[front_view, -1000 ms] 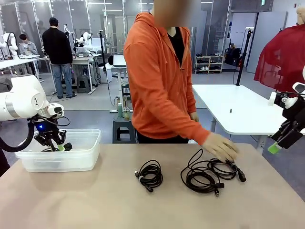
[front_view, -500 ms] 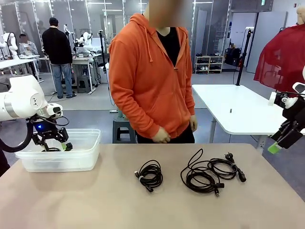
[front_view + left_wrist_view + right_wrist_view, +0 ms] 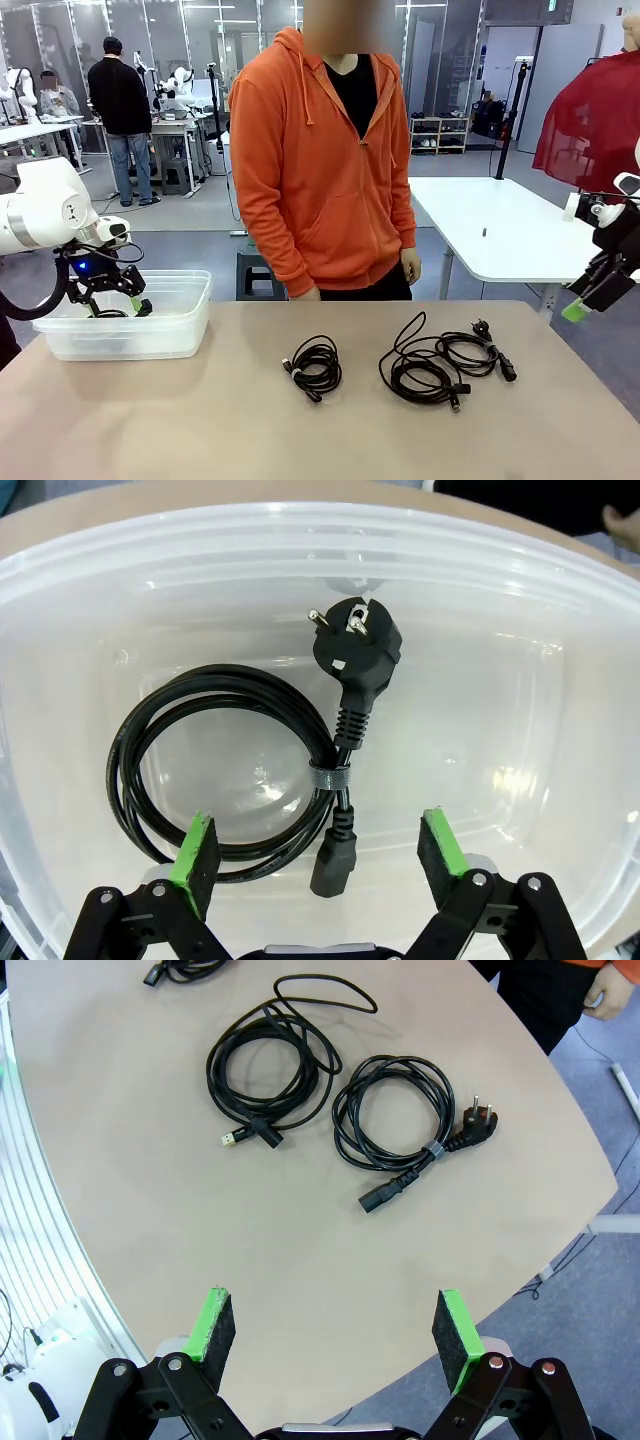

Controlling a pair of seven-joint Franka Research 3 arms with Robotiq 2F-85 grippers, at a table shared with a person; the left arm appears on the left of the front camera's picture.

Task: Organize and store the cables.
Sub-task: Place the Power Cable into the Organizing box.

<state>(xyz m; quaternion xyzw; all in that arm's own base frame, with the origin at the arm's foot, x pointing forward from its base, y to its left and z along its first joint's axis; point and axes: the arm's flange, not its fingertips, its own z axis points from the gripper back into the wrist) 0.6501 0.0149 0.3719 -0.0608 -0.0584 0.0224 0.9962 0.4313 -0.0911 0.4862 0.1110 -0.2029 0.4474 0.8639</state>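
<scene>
Left gripper (image 3: 318,852) released over clear bin (image 3: 560,730) — coiled cable (image 3: 327,778) inside, plug at 1 o'clock. Right gripper (image 3: 335,1328) open too; three cables (image 3: 328,378) on table (image 3: 200,430).

Three coiled black cables (image 3: 432,388) lie on table (image 3: 200,430), fourth cable (image 3: 329,778) in tub (image 3: 185,335).

Translucent glossy plastic bin (image 3: 560,640); black cable (image 3: 215,678), smooth rubbery sheath, faint sheen; bright metal pins on plug (image 3: 358,648); table top (image 3: 300,1230) matt tan, smooth; hoodie (image 3: 320,180) soft orange cloth.
</scene>
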